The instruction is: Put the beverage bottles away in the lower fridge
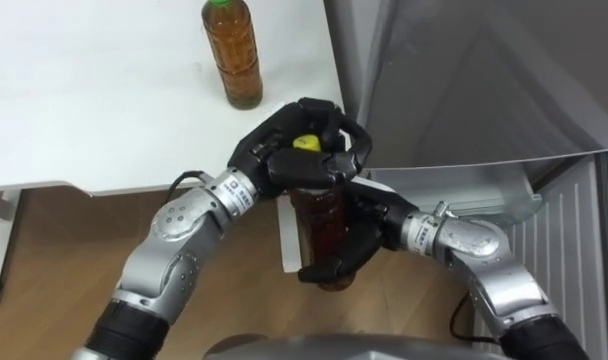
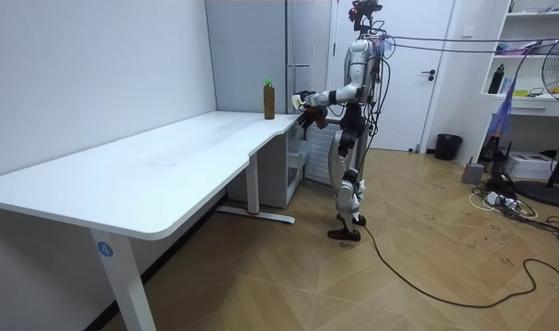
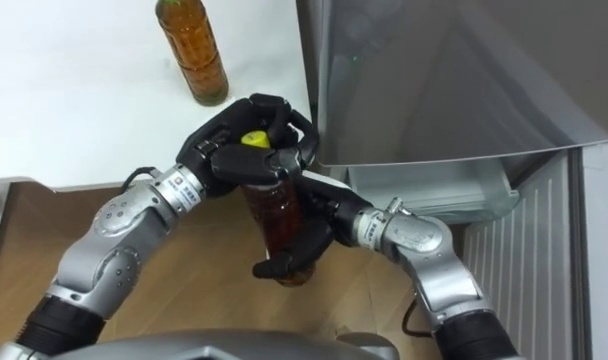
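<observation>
A brown tea bottle (image 1: 320,218) with a yellow cap hangs upright in front of me, just off the table's corner. My left hand (image 1: 282,150) is curled round its top beside the cap. My right hand (image 1: 356,243) is open around its lower body from the right. A second brown bottle (image 1: 234,55) with a green cap stands on the white table (image 1: 84,100) near that corner, beyond my hands. The grey fridge (image 1: 464,80) rises to my right, its lower compartment (image 1: 464,190) showing a pale shelf. In the room view I stand at the table's far end by the fridge (image 2: 298,46).
A ribbed white panel (image 1: 569,250) stands at the far right beside the lower compartment. Wooden floor (image 1: 74,250) lies below the table edge. A fan (image 2: 557,74) and shelving stand at the room view's right.
</observation>
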Motion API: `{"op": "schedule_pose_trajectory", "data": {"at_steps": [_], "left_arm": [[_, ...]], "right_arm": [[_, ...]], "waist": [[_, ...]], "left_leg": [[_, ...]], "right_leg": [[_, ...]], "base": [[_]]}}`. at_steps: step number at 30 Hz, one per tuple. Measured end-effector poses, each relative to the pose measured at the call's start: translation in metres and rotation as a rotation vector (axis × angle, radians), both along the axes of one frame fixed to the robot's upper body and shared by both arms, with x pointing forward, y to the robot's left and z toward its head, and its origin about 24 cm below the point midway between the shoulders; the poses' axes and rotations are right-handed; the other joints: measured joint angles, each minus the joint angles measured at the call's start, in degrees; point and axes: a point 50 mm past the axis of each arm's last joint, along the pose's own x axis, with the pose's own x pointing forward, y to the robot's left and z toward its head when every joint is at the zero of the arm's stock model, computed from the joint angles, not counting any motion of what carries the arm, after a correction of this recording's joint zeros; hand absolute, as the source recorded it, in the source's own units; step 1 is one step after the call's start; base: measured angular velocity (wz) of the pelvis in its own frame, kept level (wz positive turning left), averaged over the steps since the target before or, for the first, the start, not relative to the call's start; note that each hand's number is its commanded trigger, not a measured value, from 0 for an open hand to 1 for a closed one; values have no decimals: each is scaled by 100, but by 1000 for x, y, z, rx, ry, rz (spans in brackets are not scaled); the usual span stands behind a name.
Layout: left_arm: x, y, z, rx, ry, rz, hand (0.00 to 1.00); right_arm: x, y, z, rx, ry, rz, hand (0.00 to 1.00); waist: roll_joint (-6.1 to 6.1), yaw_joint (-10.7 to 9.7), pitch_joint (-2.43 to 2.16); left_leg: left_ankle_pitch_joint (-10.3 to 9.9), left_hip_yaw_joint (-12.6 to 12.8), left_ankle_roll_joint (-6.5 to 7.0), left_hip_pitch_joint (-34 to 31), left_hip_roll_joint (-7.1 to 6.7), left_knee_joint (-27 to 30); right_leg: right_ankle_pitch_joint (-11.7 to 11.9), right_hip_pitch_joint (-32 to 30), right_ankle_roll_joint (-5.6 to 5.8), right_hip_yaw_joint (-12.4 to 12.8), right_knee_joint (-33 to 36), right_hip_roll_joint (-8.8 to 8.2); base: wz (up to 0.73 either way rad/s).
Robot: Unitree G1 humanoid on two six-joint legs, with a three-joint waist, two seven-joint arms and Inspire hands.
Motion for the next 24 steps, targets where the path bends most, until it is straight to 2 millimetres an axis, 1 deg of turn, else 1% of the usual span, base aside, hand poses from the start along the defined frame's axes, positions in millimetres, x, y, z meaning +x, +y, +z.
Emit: {"op": "schedule_pose_trajectory", "data": {"at_steps": [8, 18, 19, 20, 21, 24], "left_arm": [[0, 2, -2, 21, 3, -1, 100], [1, 4, -1, 1, 3, 15, 100], [1, 4, -1, 0, 3, 16, 76], [1, 3, -1, -3, 3, 14, 13], [1, 3, 0, -5, 3, 14, 0], [2, 2, 1, -12, -5, 17, 0]], "right_arm": [[-3, 2, -1, -6, 7, 27, 100], [-3, 1, -1, 13, 14, 15, 100], [-3, 0, -1, 7, 14, 12, 100], [-3, -1, -2, 5, 17, 6, 100], [-3, 0, -3, 6, 20, 3, 100], [-3, 0, -5, 30, 44, -17, 100]], "waist": [[40, -11, -25], [41, -22, -29], [41, -19, -29], [41, -20, -29], [41, -20, -29], [41, -16, -29]], "left_leg": [[0, -15, 0, -18, -1, 1], [0, -26, 0, -13, -1, 44], [0, -29, 0, -22, 0, 48], [0, -31, 0, -29, 1, 51], [-1, -32, 1, -31, 2, 54], [-1, -37, 1, -43, 6, 59]], "right_leg": [[0, -2, 0, 1, -1, 1], [1, 28, -1, 1, -5, 1], [2, 27, -3, 1, -4, 1], [5, 26, -7, 1, -3, 3], [6, 26, -8, 1, -2, 4], [12, 13, -16, 3, -2, 11]], "base": [[0], [0], [0], [0], [0], [0]]}}
